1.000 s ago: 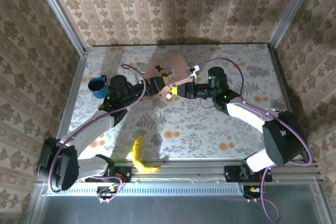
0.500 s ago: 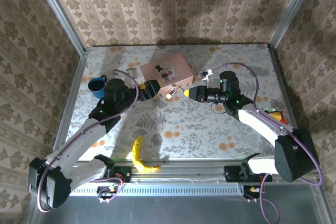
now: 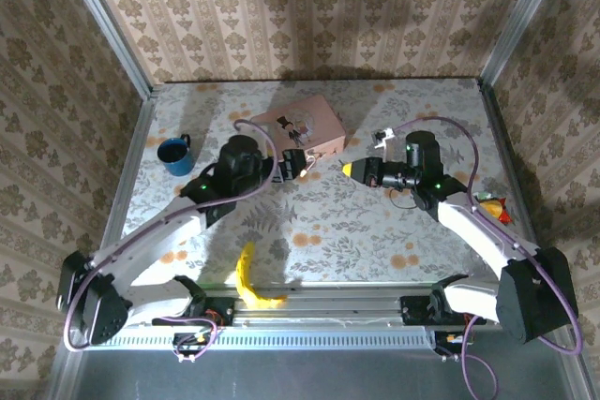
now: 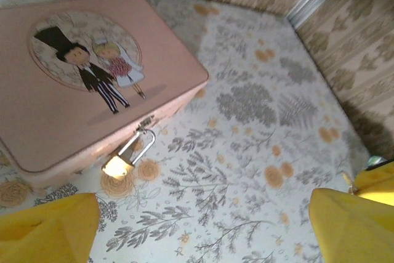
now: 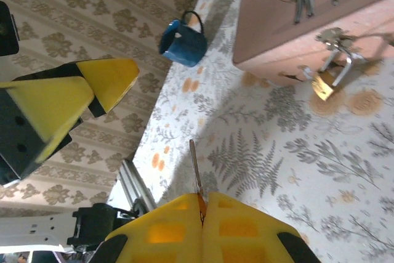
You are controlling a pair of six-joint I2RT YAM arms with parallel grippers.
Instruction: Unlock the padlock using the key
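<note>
Top external view: the pink box [image 3: 302, 124] sits at the far middle of the table. The left gripper [image 3: 292, 164] is just beside the box's near edge, while the right gripper [image 3: 352, 169] stands apart to the right with its tip turned toward the box. The left arm is judged the nearer of the two. Left wrist view: the padlock [image 4: 120, 164] hangs from the hasp on the box's front wall. Its body rests on the table and its long axis runs from the hasp down and away from the box. The left gripper [image 4: 200, 217] is spread wide and holds nothing, and the padlock lies ahead of it and toward its left finger. Right wrist view: the right gripper [image 5: 202, 204] is closed tight on the key [image 5: 195, 170], whose blade projects straight ahead. The padlock [image 5: 322, 85] lies ahead and well off to one side of the blade's line. The keyhole end cannot be made out. Judgement: the blade must be swung onto the padlock's axis before it can be inserted.
</note>
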